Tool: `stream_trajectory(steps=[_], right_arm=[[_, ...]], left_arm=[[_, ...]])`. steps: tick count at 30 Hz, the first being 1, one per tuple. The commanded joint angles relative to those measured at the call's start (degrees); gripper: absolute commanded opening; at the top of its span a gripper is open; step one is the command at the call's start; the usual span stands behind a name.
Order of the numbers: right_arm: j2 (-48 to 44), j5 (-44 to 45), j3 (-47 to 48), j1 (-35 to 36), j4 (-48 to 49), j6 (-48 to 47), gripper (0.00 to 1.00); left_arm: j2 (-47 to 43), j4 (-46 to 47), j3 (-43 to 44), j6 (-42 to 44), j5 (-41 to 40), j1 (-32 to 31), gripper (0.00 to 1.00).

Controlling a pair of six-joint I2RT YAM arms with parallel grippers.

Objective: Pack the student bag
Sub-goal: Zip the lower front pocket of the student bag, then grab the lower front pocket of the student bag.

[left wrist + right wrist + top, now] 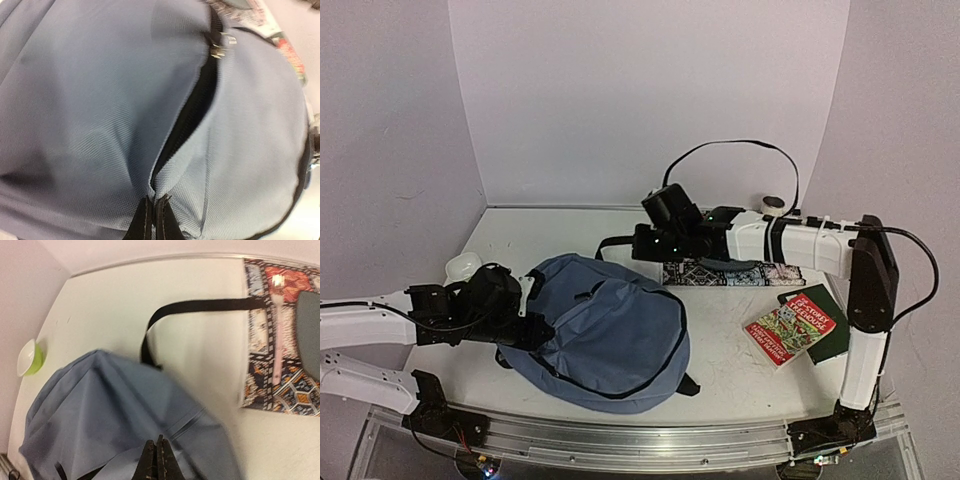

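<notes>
The student bag (610, 330), a large slate-blue backpack, lies flat at the table's front left. My left gripper (533, 325) is at its left edge, shut on a pinch of the fabric. In the left wrist view the gripper (152, 205) holds the cloth at the end of a partly open black zipper (192, 110), whose metal pulls (218, 42) sit at the far end. My right gripper (640, 243) hovers over the bag's far side. In the right wrist view the gripper (159, 452) is shut with nothing in it, above the bag (115, 405).
A patterned flat case (775, 274) with a dark teal pouch (730, 263) on it lies behind the bag. A red book (790, 328) on a green book (832, 335) lies at right. A small green-and-white bowl (462, 266) stands far left. The bag's black strap (200, 306) loops across the table.
</notes>
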Motion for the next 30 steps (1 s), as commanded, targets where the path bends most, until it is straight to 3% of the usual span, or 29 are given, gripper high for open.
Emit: stream_trajectory(steps=[1,6,11,14,17,20,30], right_arm=[[-3.9,3.2,0.3,-1.7,1.0,-2.1,0.00],[-1.7,-12.9,1.3,-1.2,5.8,-6.3,0.00],[2.3,-18.6,6.1,1.8,2.7,-8.7,0.07],[4.0,-21.1,7.9,3.1,1.4,-9.5,0.14],[6.8,-23.6,11.1,4.3,-0.9,-10.8,0.18],[9.7,-25.9,13.5,5.2,-4.1,-11.5,0.20],[9.6,-25.4,5.4,5.4,-7.3,-8.5,0.24]], left_arm=[[-1.3,-10.5,3.4,-6.2,-5.3,-0.2,0.00],[-1.0,-9.8,4.2,-5.2,-5.1,-0.1,0.00],[-1.4,-7.0,3.9,-3.8,-3.1,-0.2,0.02],[-1.9,-6.1,3.7,-3.1,-2.1,-0.2,0.12],[-3.6,-5.8,4.2,-2.0,-2.3,-0.2,0.32],[-4.9,-5.8,5.4,-0.8,-3.5,-0.2,0.44],[2.4,1.2,5.8,1.7,-4.3,-0.1,0.52]])
